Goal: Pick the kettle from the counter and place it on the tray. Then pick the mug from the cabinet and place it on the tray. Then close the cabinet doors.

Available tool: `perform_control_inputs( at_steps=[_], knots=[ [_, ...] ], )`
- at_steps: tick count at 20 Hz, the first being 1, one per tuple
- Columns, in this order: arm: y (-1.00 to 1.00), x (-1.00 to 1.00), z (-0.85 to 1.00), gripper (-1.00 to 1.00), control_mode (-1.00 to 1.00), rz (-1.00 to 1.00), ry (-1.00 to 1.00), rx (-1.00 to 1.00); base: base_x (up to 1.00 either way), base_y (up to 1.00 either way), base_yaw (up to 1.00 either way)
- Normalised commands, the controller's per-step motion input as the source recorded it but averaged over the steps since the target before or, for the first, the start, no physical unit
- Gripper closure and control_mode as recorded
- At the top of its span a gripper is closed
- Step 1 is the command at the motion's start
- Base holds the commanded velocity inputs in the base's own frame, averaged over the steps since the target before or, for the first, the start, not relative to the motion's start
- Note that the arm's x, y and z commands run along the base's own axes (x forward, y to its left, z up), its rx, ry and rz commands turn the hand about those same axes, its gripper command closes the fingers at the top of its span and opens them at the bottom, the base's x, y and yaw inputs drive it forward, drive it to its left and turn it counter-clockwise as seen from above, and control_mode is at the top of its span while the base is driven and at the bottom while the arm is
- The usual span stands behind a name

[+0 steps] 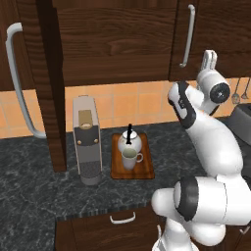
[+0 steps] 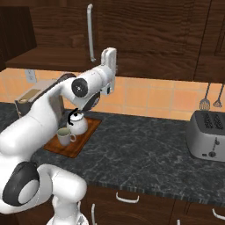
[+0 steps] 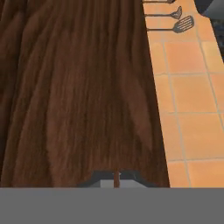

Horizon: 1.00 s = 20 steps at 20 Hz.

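The white kettle point(image 1: 130, 142) point(image 2: 79, 125) and the pale mug point(image 1: 130, 158) point(image 2: 64, 136) both stand on the reddish-brown tray point(image 1: 146, 171) point(image 2: 78, 147) on the dark counter point(image 1: 34, 186) point(image 2: 140, 149). My gripper point(image 1: 210, 58) point(image 2: 110, 57) point(image 3: 116, 180) is shut on nothing and points up, close against the lower part of the right cabinet door point(image 1: 220, 29) point(image 2: 154, 35) point(image 3: 78, 87), right of its silver handle point(image 1: 186, 37) point(image 2: 91, 33). The left cabinet door point(image 1: 46, 73) stands swung open, with its handle point(image 1: 17, 83) facing left.
A grey coffee machine point(image 1: 87, 142) stands just left of the tray. A silver toaster point(image 2: 206, 136) sits on the counter at the right, with utensils point(image 2: 205, 103) point(image 3: 183, 24) hanging on the orange tiled wall. A drawer front point(image 1: 122, 218) lies below the counter edge.
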Motion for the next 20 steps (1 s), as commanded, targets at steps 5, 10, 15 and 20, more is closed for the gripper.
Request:
perform_control_inputs(
  at_steps=[5,10,15,20],
  knots=[
    [-0.51,0.05,0.08,1.0,-1.0,0.03,0.35,-0.16,0.0,0.0,0.0],
    [-0.25,-0.94,0.0,1.0,-1.0,0.14,0.11,-0.05,0.0,0.0,0.0],
    [-0.11,-0.62,-0.02,1.0,-1.0,0.15,-0.01,-0.01,0.0,0.0,0.0],
    [0.45,-0.98,-0.33,1.0,-1.0,0.15,0.0,-0.27,0.0,0.0,0.0]
  ],
)
